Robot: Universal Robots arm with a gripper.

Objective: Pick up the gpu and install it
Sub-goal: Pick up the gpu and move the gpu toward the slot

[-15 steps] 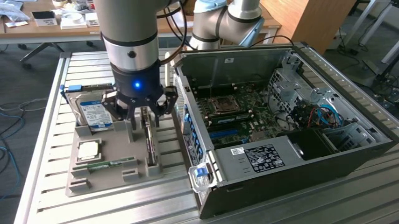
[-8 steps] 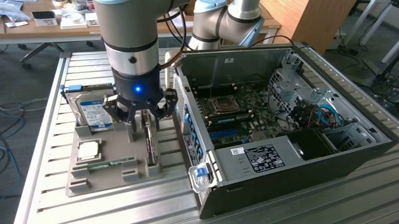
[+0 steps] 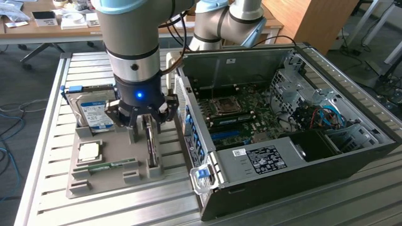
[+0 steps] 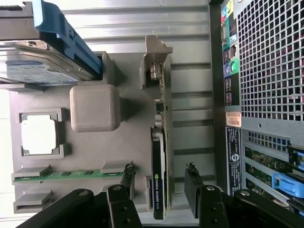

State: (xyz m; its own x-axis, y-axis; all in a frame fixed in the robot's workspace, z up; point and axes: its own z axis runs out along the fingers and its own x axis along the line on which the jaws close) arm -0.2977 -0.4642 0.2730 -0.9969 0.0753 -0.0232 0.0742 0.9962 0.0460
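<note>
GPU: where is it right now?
Exterior view's left: the gpu stands on edge in the gray tray, beside the PC case, under the open gripper.

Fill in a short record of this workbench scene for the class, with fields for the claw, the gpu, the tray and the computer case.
claw: open, one finger on each side of the gpu, with a gap showing on both sides
gpu: standing on edge in its slot in the tray, not lifted
tray: grey; also holds a hard drive, a processor chip and a RAM stick
computer case: on the exterior view's right of the tray, side panel off, motherboard exposed
</note>
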